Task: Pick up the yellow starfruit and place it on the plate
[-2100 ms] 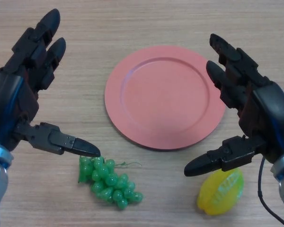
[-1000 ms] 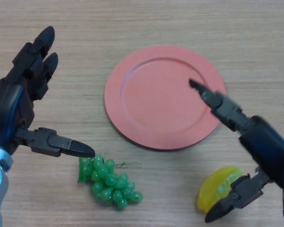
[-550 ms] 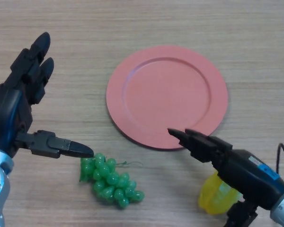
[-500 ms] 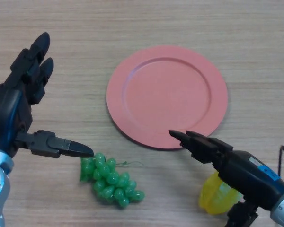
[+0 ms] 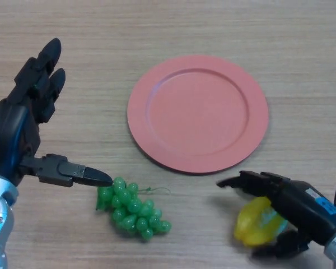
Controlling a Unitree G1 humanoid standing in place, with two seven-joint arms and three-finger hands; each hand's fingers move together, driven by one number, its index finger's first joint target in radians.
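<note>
Head view, right robot hand (image 5: 294, 203) apparently cupping starfruit (image 5: 259, 223)

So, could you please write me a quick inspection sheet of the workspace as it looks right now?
Surface: wooden table, light grain.
Job's things: yellow starfruit on the table near the front right, off the pink plate; plate holds nothing.
Clutter: green grapes front left, beside the plate.
Hands: left hand open, thumb tip by the grapes; right hand curled over the starfruit, thumb beneath.
Cables: left out.
Surroundings: nothing seen.
</note>
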